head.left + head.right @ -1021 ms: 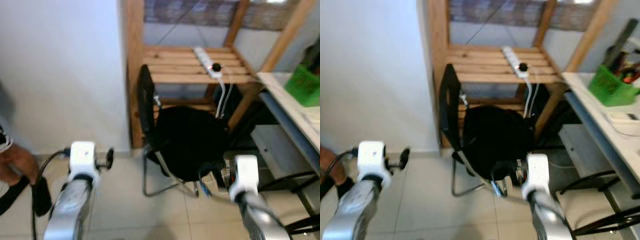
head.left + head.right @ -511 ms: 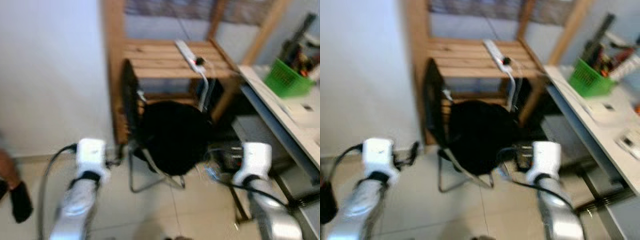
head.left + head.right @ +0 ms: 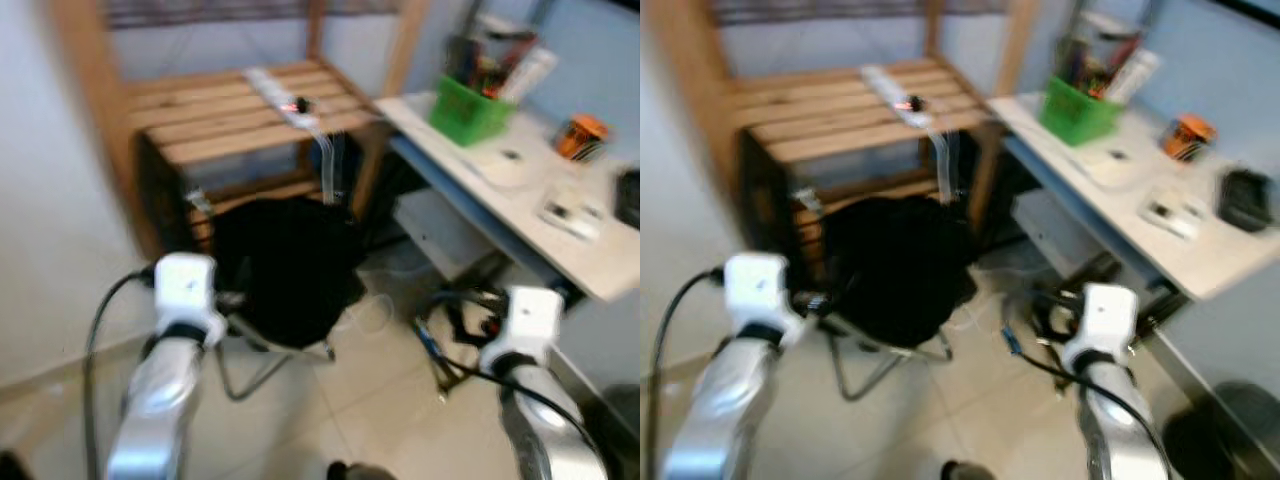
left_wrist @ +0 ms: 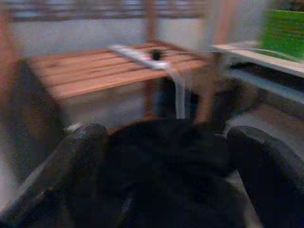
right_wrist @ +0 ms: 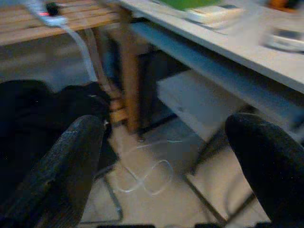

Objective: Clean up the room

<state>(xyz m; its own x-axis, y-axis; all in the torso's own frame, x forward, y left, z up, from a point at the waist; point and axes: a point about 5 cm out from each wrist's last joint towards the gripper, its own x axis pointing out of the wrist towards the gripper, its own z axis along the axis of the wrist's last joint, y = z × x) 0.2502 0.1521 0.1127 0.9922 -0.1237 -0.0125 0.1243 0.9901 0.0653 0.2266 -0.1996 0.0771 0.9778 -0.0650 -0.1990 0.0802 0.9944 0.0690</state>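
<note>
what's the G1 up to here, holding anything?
Nothing held. Both grippers are open and empty: the left gripper is raised toward the black chair, the right gripper over the floor near the white desk. The view is blurred, so the robot seems to be on the move. A power strip lies on the wooden shelf; a green basket and small items sit on the desk.

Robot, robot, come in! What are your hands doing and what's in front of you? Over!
Left gripper open, empty. Right gripper open, empty. Black chair ahead, by the wooden shelf. White desk to the right, loose cables on the floor.
</note>
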